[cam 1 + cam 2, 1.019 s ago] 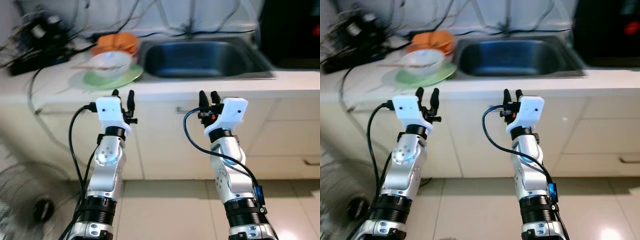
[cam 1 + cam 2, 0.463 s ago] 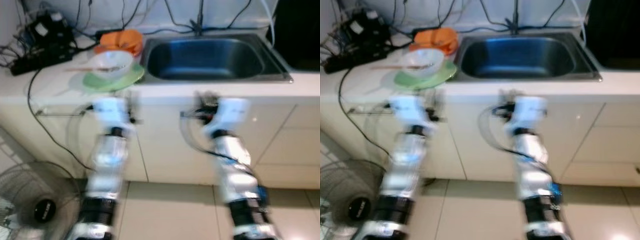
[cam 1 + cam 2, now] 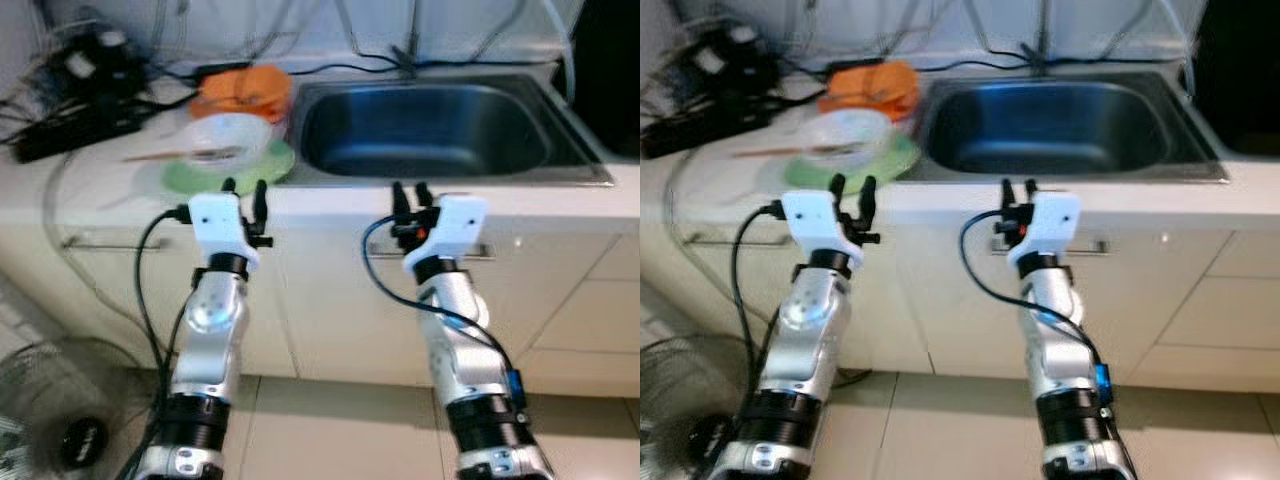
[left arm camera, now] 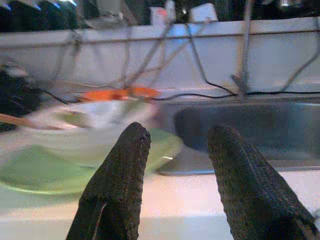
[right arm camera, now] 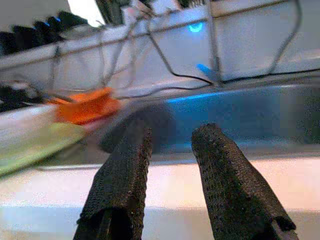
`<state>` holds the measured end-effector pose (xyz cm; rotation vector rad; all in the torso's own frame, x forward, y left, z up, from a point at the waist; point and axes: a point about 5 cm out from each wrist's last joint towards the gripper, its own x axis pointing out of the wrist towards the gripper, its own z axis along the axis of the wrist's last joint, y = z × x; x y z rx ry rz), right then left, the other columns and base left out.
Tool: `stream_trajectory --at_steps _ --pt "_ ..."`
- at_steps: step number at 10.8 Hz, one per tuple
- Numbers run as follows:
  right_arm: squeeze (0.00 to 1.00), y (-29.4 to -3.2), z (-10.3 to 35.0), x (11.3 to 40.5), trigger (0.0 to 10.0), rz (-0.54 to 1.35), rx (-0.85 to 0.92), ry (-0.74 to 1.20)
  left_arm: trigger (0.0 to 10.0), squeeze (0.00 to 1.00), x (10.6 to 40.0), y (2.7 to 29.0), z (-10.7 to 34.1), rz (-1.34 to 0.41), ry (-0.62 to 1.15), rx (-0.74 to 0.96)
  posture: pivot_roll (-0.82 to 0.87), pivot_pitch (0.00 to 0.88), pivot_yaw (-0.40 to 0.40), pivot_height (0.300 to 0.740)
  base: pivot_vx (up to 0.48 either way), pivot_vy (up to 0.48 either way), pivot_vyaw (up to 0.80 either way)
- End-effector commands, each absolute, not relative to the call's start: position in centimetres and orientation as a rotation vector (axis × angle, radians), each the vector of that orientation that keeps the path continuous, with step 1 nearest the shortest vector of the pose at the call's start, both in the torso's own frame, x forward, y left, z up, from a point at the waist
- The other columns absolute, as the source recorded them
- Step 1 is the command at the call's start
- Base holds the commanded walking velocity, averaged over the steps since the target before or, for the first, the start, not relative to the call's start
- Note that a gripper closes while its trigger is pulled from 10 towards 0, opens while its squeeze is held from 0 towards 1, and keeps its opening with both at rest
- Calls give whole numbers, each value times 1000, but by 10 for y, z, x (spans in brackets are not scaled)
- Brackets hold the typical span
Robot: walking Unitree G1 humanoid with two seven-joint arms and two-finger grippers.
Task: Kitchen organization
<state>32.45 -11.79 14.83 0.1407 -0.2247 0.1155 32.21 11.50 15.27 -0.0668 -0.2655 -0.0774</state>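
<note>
Camera closer to table (image 3: pixel 330 205) than before; approach step. Left gripper (image 3: pixel 245 188), right gripper (image 3: pixel 408 191) empty, jaws parted. Next: reach bowl (image 3: pixel 228 138) on plate (image 3: pixel 270 165).

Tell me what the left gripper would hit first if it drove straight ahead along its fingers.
Probably the green plate with the white bowl on it: the left gripper points at them over the counter edge, fingers apart. Depth is unclear.
</note>
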Motion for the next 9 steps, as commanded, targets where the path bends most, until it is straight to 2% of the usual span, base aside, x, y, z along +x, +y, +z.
stream_trajectory --at_steps 1,2,9 --pt "0 -114 149 327 10000 116 171 -211 10000 0 323 115 155 -93 -272 -53 55 0 89 740 322 0 -800" --pt "0 -114 149 327 10000 117 181 -214 10000 0 323 115 155 -97 -271 -52 55 0 89 740 322 0 -800" --pt "0 -116 149 327 10000 98 167 -223 10000 0 321 109 153 -125 -266 -60 56 0 86 740 329 0 0"
